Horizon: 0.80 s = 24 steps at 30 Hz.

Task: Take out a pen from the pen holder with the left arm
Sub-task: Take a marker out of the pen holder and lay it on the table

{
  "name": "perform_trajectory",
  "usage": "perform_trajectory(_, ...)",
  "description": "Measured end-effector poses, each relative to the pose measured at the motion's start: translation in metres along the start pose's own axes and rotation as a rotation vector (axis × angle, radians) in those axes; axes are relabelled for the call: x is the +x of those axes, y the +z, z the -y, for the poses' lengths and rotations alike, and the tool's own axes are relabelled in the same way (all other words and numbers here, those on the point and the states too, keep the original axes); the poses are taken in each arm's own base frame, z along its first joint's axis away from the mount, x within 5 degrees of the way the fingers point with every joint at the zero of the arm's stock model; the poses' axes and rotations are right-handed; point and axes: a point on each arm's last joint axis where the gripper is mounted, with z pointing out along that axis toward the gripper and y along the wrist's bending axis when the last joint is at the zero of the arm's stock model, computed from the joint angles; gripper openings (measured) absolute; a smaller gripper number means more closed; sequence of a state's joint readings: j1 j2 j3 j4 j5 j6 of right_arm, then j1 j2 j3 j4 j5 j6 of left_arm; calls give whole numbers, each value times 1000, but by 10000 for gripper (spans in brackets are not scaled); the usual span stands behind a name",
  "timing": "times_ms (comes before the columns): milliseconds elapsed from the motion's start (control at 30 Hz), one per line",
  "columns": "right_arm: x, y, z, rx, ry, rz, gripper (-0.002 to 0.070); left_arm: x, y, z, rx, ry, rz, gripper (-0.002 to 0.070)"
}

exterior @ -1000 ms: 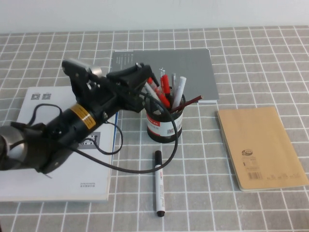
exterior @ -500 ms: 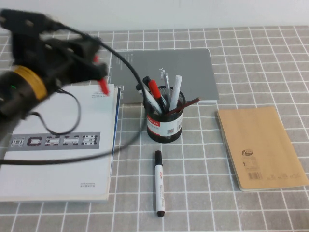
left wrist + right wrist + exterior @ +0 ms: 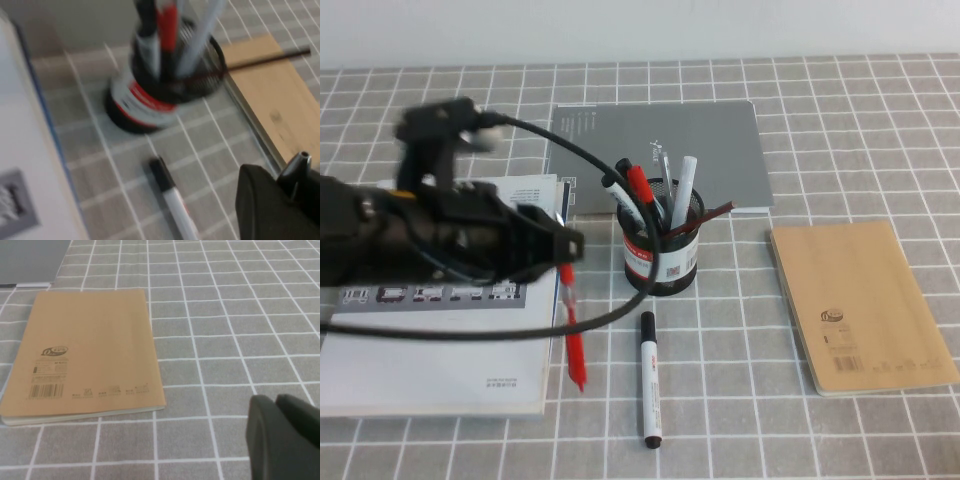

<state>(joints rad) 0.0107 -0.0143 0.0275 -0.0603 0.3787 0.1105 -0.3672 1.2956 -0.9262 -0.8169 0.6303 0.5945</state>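
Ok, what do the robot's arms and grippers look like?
The left arm is bulky and black, trailing a looping black cable; its left gripper, beside the pen holder, is black too. The right gripper, near the tan notebook, is black, rounded.
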Motion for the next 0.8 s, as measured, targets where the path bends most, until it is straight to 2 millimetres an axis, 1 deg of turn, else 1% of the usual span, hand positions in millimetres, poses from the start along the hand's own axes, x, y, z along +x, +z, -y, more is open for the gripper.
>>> perform_trajectory(133, 0, 0, 0, 0, 0, 0, -13, 11, 34, -12, 46, -92, -129, 62)
perform_trajectory(300, 0, 0, 0, 0, 0, 0, -13, 25, 69, -29, 46, -184, -232, 62)
perform_trajectory(400, 0, 0, 0, 0, 0, 0, -13, 32, 86, -36, 57, -240, -269, 62)
perform_trajectory(500, 0, 0, 0, 0, 0, 0, -13, 35, 96, -39, 81, -281, -278, 62)
perform_trajectory(600, 0, 0, 0, 0, 0, 0, -13, 37, 102, -42, 97, -301, -277, 62)
perform_trajectory(800, 0, 0, 0, 0, 0, 0, -13, 31, 115, -50, 132, -291, -297, 62)
